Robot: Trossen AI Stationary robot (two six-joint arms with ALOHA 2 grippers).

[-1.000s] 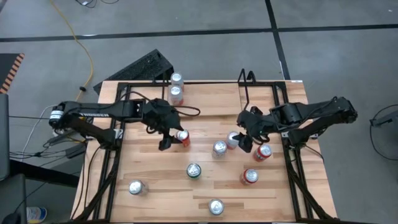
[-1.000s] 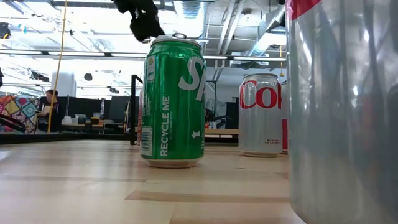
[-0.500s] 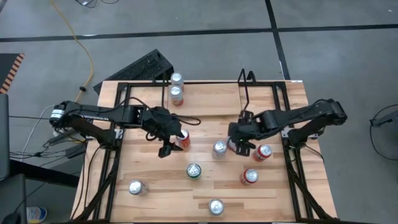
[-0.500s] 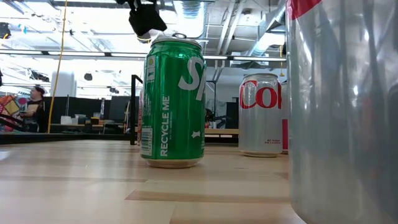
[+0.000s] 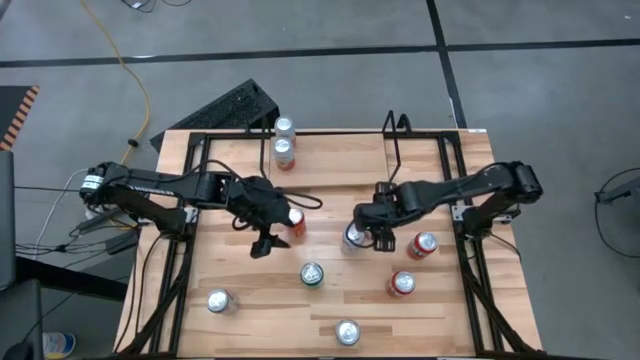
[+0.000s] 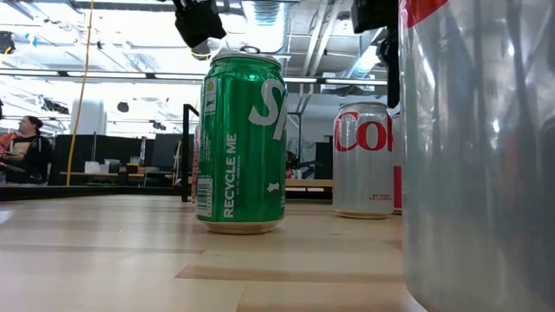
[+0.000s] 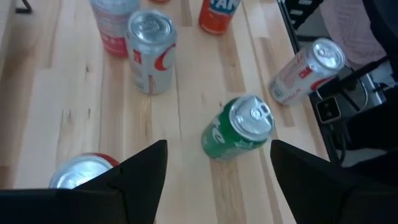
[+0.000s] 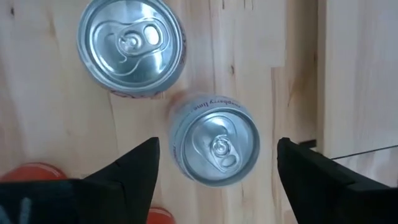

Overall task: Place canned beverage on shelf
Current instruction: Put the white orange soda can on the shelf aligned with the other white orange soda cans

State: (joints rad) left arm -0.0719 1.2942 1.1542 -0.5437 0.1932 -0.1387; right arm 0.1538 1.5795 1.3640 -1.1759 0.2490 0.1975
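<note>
The table [image 5: 330,180] beneath me is pale blond wood planks. My fingers [image 7: 143,180] are matte black. The upright can [image 6: 241,143] is glossy green with white lettering; the can [image 6: 362,160] behind it is silver with red lettering. The two can tops [image 8: 214,146] below my right wrist are plain silver.

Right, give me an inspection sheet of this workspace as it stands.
Surface: wood table, intact.
Job's things: shelf at the far edge; two cans at its left end.
Clutter: eight cans loose, including a green can.
Grippers: left gripper open beside a red can; right gripper open above a silver can.
Cables: yellow cable on the floor.
Surroundings: black box on the floor; person behind.
</note>
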